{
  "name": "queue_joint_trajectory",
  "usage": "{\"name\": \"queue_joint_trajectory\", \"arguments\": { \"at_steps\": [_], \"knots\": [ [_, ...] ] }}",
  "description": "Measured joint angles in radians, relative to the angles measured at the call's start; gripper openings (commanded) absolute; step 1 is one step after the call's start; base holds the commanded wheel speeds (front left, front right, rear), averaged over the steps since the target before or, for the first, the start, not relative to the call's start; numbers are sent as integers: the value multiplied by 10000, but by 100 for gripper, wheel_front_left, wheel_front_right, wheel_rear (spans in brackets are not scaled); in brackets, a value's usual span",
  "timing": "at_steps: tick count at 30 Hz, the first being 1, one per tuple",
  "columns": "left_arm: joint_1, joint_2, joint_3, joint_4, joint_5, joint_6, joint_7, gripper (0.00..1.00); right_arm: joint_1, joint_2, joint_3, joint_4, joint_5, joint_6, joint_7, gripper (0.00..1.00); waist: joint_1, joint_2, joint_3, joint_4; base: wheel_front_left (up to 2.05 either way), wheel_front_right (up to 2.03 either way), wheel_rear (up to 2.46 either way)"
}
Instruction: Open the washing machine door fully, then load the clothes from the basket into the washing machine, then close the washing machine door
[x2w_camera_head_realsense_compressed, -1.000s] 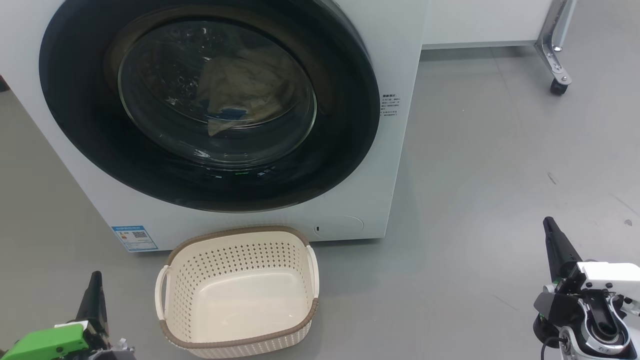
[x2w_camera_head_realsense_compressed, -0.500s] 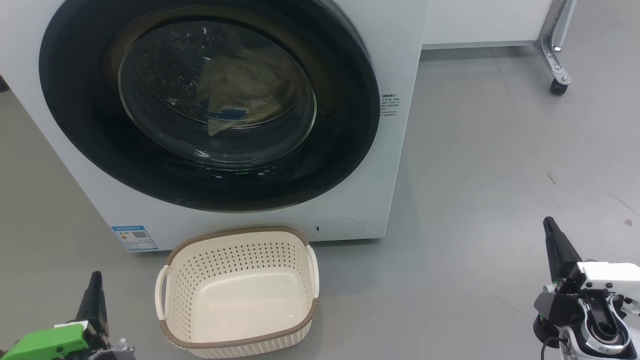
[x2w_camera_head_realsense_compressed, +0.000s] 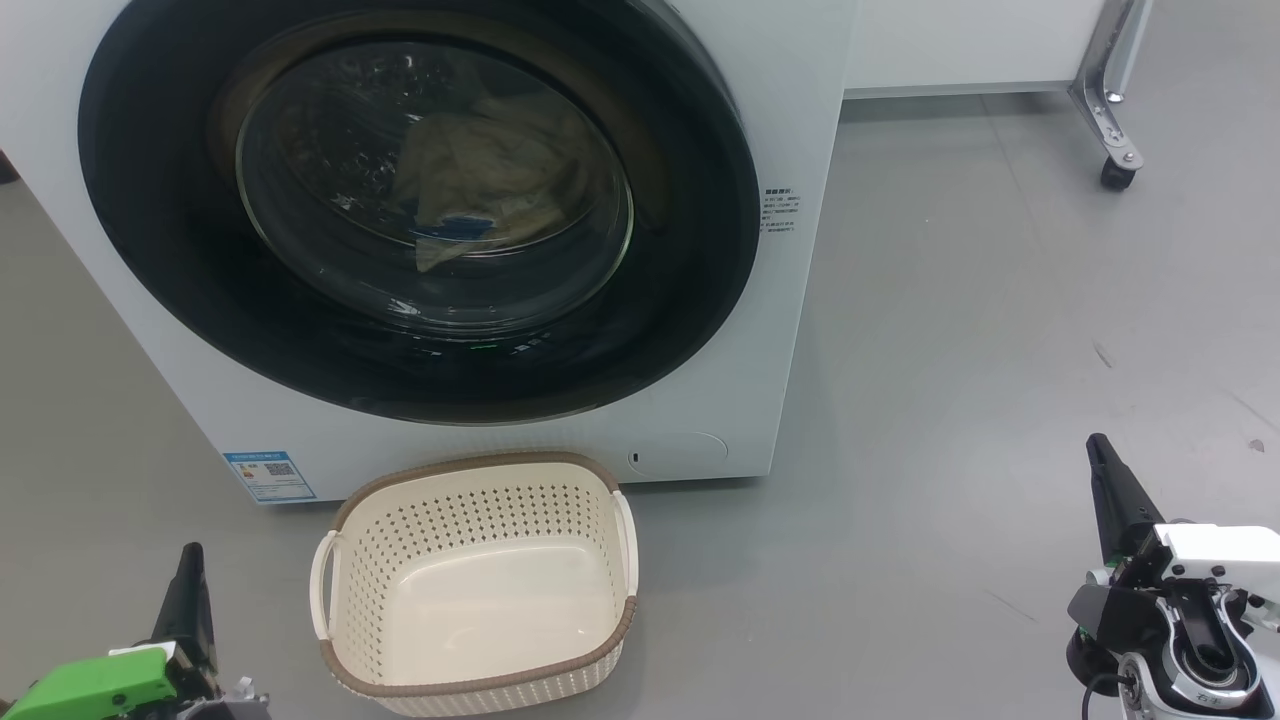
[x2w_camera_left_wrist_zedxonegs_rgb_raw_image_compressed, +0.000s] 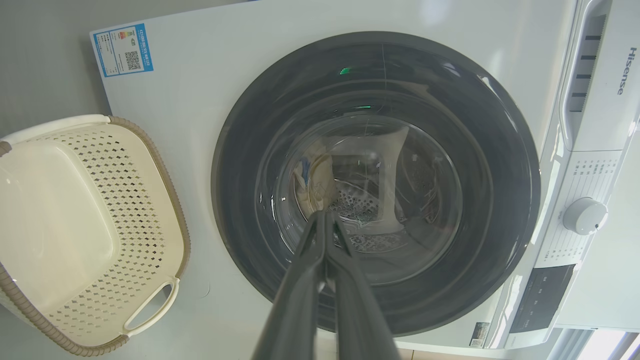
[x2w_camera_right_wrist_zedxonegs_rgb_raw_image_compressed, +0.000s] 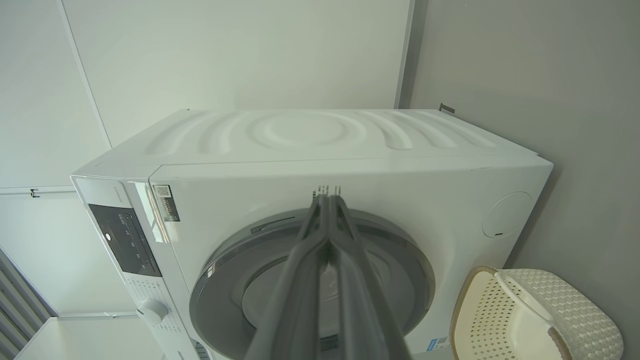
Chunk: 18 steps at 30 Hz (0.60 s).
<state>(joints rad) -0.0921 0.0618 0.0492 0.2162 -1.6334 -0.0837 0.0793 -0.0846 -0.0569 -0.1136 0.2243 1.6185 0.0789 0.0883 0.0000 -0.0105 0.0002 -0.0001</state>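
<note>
Door: washing machine door (x2w_camera_head_realsense_compressed: 300, 200) shut flush on the washing machine (x2w_camera_head_realsense_compressed: 790, 120); ahead of and above both claws; round, no long axis.
Clothes: pale yellow clothes (x2w_camera_head_realsense_compressed: 480, 170) behind the door glass, in the drum.
Basket: basket (x2w_camera_head_realsense_compressed: 470, 505) holds nothing; just right of the left gripper (x2w_camera_head_realsense_compressed: 191, 560), well left of the right gripper (x2w_camera_head_realsense_compressed: 1103, 460).
Claws: both with fingers pressed together, gripping nothing.
Nearer arm: left, by my judgement; its fingers aim at the door glass.
Status: task looks complete.

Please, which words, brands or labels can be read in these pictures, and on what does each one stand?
"Hisense": on the washer front, near its top.
Blue sticker, lower front: too small to read.
Label right of the door: too small.
Control panel print: blurred.
</note>
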Motion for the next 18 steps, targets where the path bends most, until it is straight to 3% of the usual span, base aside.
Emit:
{"name": "queue_joint_trajectory", "arguments": {
  "at_steps": [18],
  "knots": [
    [0, 0, 4, 2, 0, -2, 0, 0, 0, 2, -4, 0, 0, 0, 0, 0, 0, 1, -1, 0, 0, 0, 0]
  ]
}}
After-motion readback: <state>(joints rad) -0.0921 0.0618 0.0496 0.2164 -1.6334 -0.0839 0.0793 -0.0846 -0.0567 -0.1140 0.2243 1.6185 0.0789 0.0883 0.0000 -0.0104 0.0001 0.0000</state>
